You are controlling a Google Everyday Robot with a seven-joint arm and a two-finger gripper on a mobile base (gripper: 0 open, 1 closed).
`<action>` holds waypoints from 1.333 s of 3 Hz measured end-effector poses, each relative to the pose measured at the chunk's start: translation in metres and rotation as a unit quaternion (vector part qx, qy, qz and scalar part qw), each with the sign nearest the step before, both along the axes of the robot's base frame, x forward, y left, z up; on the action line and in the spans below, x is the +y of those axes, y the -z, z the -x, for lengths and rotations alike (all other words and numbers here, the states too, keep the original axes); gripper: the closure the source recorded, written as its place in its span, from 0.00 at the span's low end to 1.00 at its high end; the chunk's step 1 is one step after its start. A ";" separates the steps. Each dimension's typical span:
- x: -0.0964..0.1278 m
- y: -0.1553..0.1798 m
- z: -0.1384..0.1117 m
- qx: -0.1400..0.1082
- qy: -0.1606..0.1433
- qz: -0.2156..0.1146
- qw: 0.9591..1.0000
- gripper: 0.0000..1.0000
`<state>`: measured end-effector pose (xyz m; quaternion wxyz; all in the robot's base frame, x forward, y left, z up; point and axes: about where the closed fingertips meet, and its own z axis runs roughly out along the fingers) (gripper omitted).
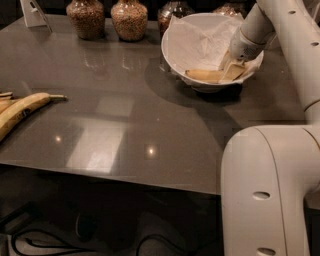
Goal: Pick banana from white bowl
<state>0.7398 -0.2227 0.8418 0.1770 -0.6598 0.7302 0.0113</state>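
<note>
The white bowl (180, 45), lined with crinkled white paper, stands at the back right of the dark table. The small pale-yellow banana (202, 75) lies across the bowl's near side. My gripper (233, 66) reaches down into the bowl from the right and sits at the banana's right end, touching or covering it. That end of the banana is hidden by the gripper.
Several glass jars of brown grains (129, 19) stand along the back edge, left of and behind the bowl. Bigger yellow bananas (20, 112) lie at the table's left edge. A white stand (33, 12) is at the back left. My white base (270, 190) fills the front right.
</note>
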 end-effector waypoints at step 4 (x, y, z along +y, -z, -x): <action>-0.002 -0.090 0.016 -0.085 0.006 -0.100 0.991 1.00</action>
